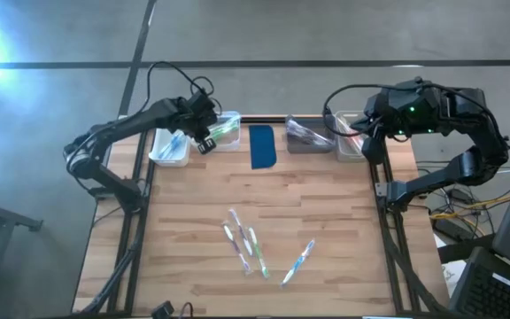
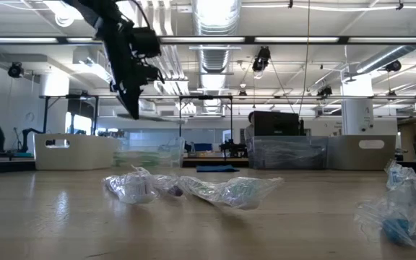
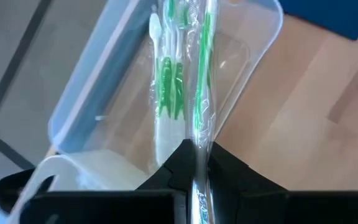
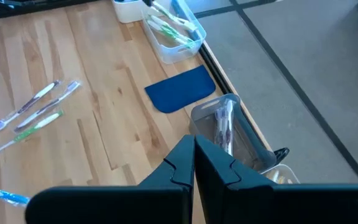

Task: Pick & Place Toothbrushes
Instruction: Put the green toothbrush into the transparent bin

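wood table [image 1: 326, 190] — left gripper [image 3: 194, 163] grips wrapped green toothbrush [image 3: 202, 74] over clear bin [image 3: 82, 93].

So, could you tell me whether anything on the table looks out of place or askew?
Only the wrapped toothbrushes lying loose at slightly different angles on the wood, outside the bins. The left gripper holds a green wrapped toothbrush above the clear bin. Nothing looks spilled or damaged.

Grey concrete floor [image 1: 326, 31] with dark seam lines around the wood table [image 1: 343, 213]. Behind it, a big open workshop: bright ceiling lights [image 2: 215, 14], exposed ducts [image 2: 215, 61], white columns [image 2: 356, 115], desks with monitors [image 2: 273, 123].
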Tool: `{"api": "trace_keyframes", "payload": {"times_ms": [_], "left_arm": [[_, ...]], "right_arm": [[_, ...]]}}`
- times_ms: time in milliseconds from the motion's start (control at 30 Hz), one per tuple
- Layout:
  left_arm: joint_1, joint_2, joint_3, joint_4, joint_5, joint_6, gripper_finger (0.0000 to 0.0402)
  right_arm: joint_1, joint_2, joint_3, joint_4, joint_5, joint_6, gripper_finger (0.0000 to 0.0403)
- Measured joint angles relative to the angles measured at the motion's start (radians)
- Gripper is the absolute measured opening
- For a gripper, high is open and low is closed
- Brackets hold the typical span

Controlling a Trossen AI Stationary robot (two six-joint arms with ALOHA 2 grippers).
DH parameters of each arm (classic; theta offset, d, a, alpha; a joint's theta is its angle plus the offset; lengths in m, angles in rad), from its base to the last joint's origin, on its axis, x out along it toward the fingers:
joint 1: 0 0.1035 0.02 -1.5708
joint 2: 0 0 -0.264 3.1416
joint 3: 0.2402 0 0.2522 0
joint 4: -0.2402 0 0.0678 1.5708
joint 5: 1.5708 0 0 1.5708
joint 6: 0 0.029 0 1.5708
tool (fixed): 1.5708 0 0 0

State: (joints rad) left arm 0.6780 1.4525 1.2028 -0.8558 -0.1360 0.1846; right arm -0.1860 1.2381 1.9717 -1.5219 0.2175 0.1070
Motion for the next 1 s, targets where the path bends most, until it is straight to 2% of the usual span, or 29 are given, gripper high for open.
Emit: {"api": "trace_keyframes", "payload": {"times_ms": [267, 533, 1000], "left_arm": [[0.022, 0.000, -0.096, 0.148, 0.005, 0.001, 0.0034], [0.077, 0.024, -0.096, 0.171, 0.012, 0.038, 0.0034], [0.114, 0.153, -0.096, 0.178, 0.025, 0.079, 0.0034]], "right_arm": [[0.000, -0.001, 0.000, 0.000, 0.022, -0.010, 0.0008], [0.000, -0.001, 0.000, 0.000, 0.022, -0.014, 0.0008], [0.000, -0.001, 0.000, 0.000, 0.022, -0.010, 0.0008]]}}
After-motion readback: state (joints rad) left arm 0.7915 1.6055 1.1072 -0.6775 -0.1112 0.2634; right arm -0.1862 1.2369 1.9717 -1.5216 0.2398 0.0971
